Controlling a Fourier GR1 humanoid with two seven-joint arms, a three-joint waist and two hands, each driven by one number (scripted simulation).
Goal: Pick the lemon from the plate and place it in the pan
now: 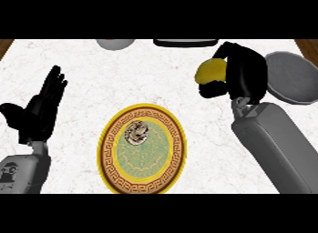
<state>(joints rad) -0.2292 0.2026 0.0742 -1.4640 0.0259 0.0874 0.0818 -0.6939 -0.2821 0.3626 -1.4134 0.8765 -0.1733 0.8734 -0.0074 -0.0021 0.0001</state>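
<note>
Fingers of the right hand curl around the lemon, nine o'clock of the grey pan; opening there would drop it onto the counter, while the left hand rests open.

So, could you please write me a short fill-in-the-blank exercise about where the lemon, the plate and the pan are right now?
1. The lemon is held in the ____ robot hand.
2. The lemon is no longer on the ____, whose rim is yellow.
3. The grey pan lies to the ____ of the lemon in the head view.
4. The left robot hand rests ____, fingers up.

Missing words: right; plate; right; open
</note>
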